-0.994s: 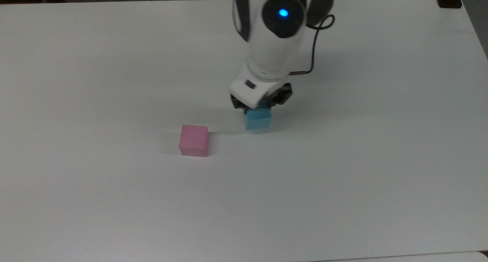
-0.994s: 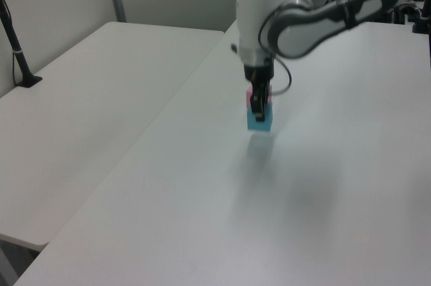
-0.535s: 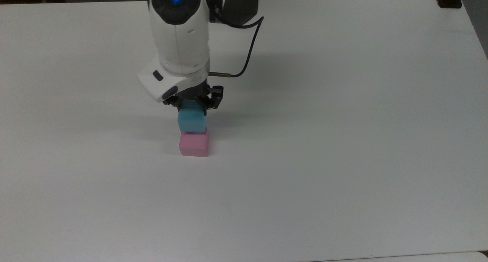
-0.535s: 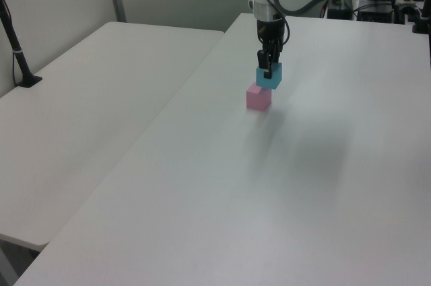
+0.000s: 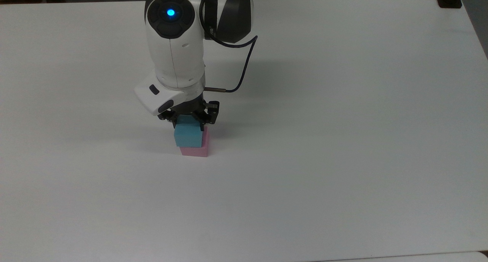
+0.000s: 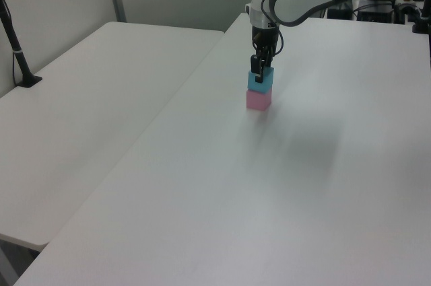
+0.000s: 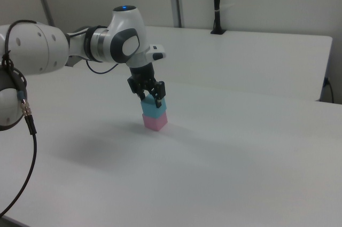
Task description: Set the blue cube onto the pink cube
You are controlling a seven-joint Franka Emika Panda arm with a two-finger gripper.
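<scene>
- Letting go of the blue cube (image 5: 187,136) between its fingers, the gripper (image 5: 189,119) points straight down.
- Blue cube sits on the pink cube (image 5: 198,150), nudged toward 10 o'clock in the top view.
- Stack stands on the white table (image 5: 343,140), at 6 o'clock from the arm (image 5: 175,44).

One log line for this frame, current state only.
phase: placing | tool: opening around blue cube | blue cube: resting on pink cube | release: not yet done
</scene>
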